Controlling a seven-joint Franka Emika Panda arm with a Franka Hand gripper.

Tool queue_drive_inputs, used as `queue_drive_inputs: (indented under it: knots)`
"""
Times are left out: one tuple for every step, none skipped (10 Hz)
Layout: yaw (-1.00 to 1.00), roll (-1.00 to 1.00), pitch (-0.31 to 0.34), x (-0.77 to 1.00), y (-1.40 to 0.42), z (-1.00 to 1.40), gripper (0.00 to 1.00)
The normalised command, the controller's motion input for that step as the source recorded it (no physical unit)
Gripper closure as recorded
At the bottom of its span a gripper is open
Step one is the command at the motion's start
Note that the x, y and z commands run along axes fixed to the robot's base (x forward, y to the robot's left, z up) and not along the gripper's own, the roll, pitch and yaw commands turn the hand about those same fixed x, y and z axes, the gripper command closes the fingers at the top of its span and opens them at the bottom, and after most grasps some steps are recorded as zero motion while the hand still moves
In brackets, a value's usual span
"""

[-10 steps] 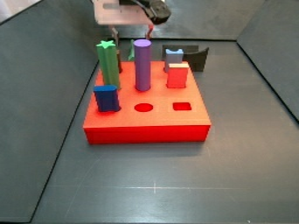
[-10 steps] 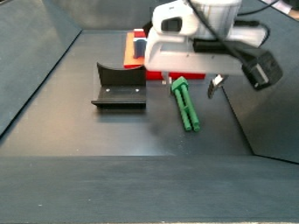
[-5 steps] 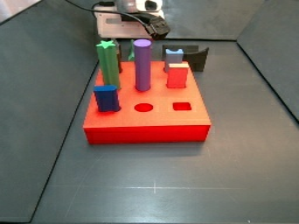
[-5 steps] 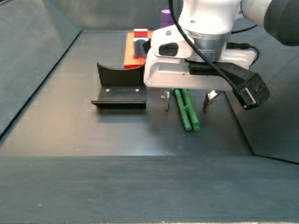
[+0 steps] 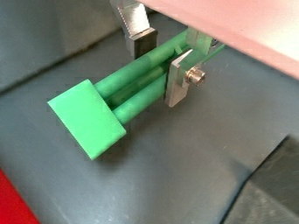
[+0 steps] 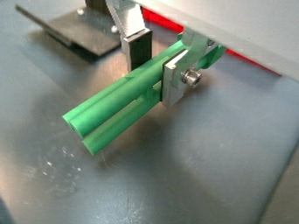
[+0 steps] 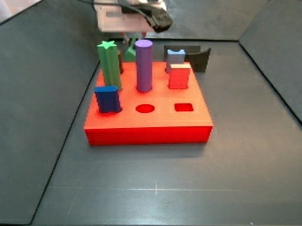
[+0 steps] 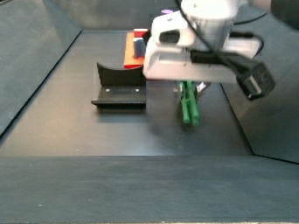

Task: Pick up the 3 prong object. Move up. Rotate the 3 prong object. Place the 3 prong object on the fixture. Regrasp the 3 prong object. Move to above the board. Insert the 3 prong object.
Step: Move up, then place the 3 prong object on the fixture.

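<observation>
The 3 prong object (image 5: 117,101) (image 6: 117,109) is a long green lobed peg held just off the dark floor (image 8: 188,109), beside the fixture (image 8: 117,87) and behind the board (image 7: 147,128). My gripper (image 5: 162,59) (image 6: 156,59) is down over it, with one finger plate pressed against each side of the peg near its far end. In a side view the gripper body (image 8: 190,74) hides the peg's upper part. In a side view the gripper (image 7: 130,16) shows only behind the standing pegs.
On the red board stand a green star-topped post (image 7: 109,62), a purple cylinder (image 7: 144,64), a blue block, a red block and a blue-grey peg (image 7: 178,71). A round hole (image 7: 147,109) and a square hole (image 7: 184,108) are open. Sloped walls ring the floor.
The gripper has come down onto the green peg, and its fingers, spread wide half a second ago, now sit against the peg's sides.
</observation>
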Motion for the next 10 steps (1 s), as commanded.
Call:
queue_drive_inputs:
  knots:
    - [0.01, -0.03, 0.040, -0.01, 0.00, 0.42, 1.00]
    - [0.01, -0.03, 0.039, -0.01, -0.01, 0.26, 1.00]
    - [0.00, 0.00, 0.000, 0.00, 0.00, 1.00, 1.00]
    - [0.00, -0.01, 0.004, 0.00, 0.00, 1.00, 1.00]
    - [0.00, -0.01, 0.013, -0.01, 0.00, 1.00, 1.00]
    - [0.01, -0.02, 0.019, -0.01, 0.00, 1.00, 1.00]
    - [0.01, -0.03, 0.020, -0.02, -0.01, 1.00, 1.00]
    - [0.01, -0.03, 0.016, -0.02, -0.01, 1.00, 1.00]
    - [0.01, -0.04, 0.017, -0.02, -0.01, 1.00, 1.00]
    - [0.01, -0.05, 0.018, -0.02, -0.01, 1.00, 1.00]
